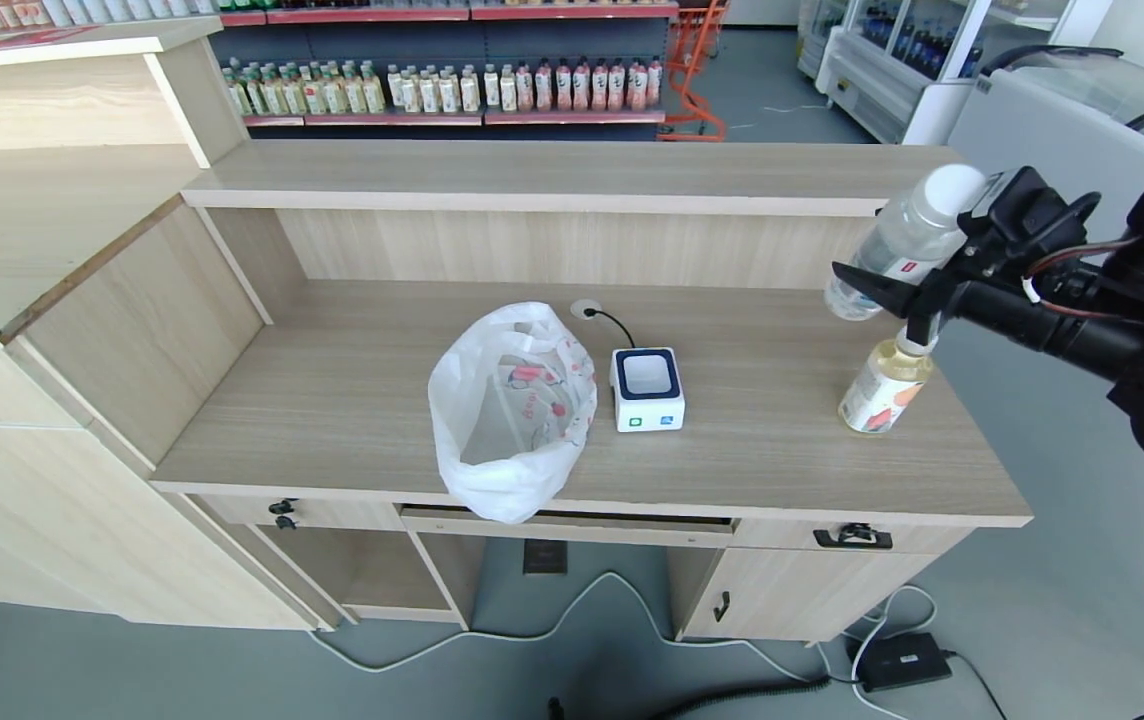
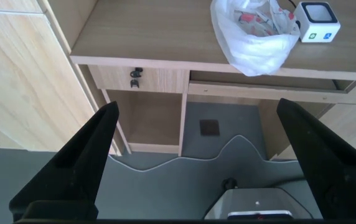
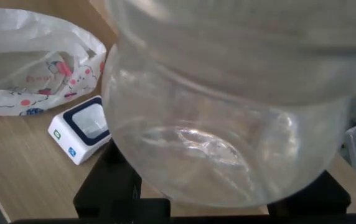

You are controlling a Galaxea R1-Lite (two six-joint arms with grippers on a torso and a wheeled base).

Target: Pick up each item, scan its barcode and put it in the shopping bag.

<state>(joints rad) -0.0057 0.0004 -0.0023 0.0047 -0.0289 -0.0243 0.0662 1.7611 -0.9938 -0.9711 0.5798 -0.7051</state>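
- Clear bottle [image 3: 228, 124], clamped in the right gripper [image 1: 892, 275], hangs above the desk's [image 1: 732, 460] right end
- Bring its label squarely over the scanner [image 1: 647, 388], just beside the shopping bag [image 1: 512, 410]
- Left gripper [image 2: 196, 112] gapes wide, holding nothing

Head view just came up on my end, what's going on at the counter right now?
The right gripper has its jaws shut on a clear water bottle, held tilted in the air over the right end of the counter. A yellow drink bottle stands on the counter close by. The scanner sits mid-counter beside the open shopping bag. The left gripper hangs high above the counter's front edge, jaws open, holding nothing. Neither bottle is in the bag yet.
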